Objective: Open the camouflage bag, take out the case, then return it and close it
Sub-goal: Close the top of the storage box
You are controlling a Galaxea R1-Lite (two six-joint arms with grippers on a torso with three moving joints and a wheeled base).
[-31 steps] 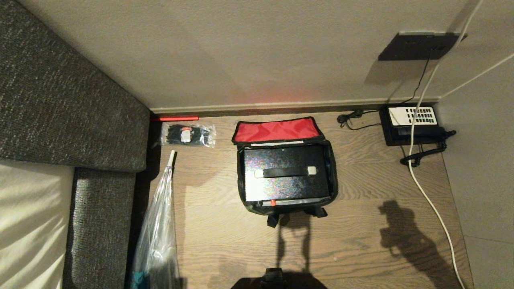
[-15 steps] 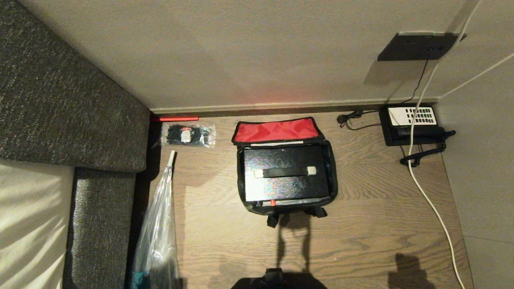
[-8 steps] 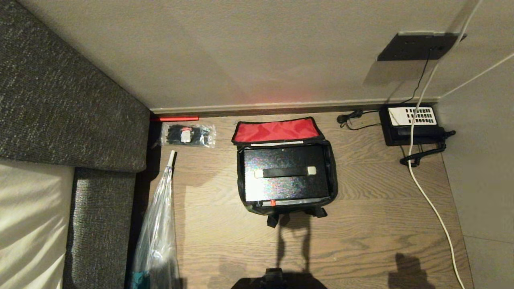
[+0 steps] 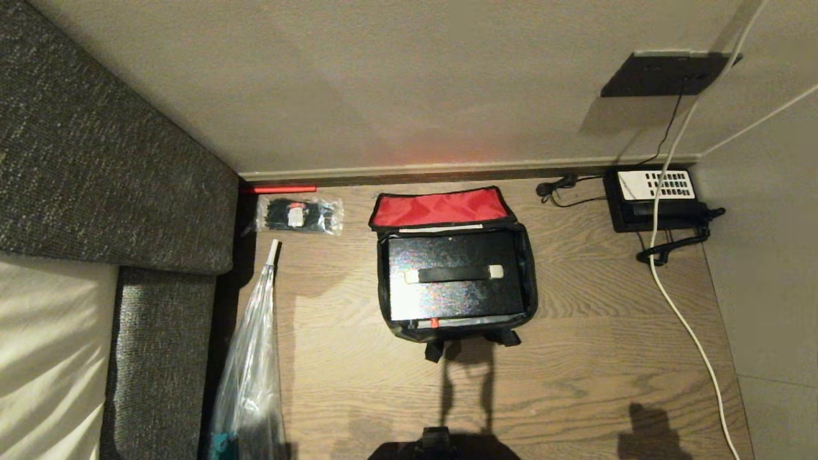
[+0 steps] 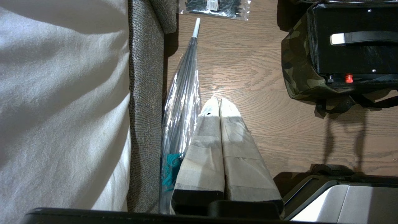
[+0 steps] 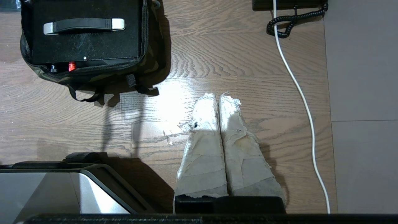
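From the head view, the camouflage bag (image 4: pixel 456 275) lies open, the case (image 4: pixel 455 275) inside. Left gripper (image 5: pixel 219 101), clenched empty, hangs beside it. Right gripper (image 6: pixel 218 96), pinched shut, hovers nearby; the rigid case probably lifts by its strap handle (image 6: pixel 84 25).

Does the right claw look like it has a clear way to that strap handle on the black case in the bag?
Probably yes. The camouflage bag lies open, lid flipped back, so the case and its strap handle are uncovered. The right claw hangs shut over bare floor beside it, nothing between.
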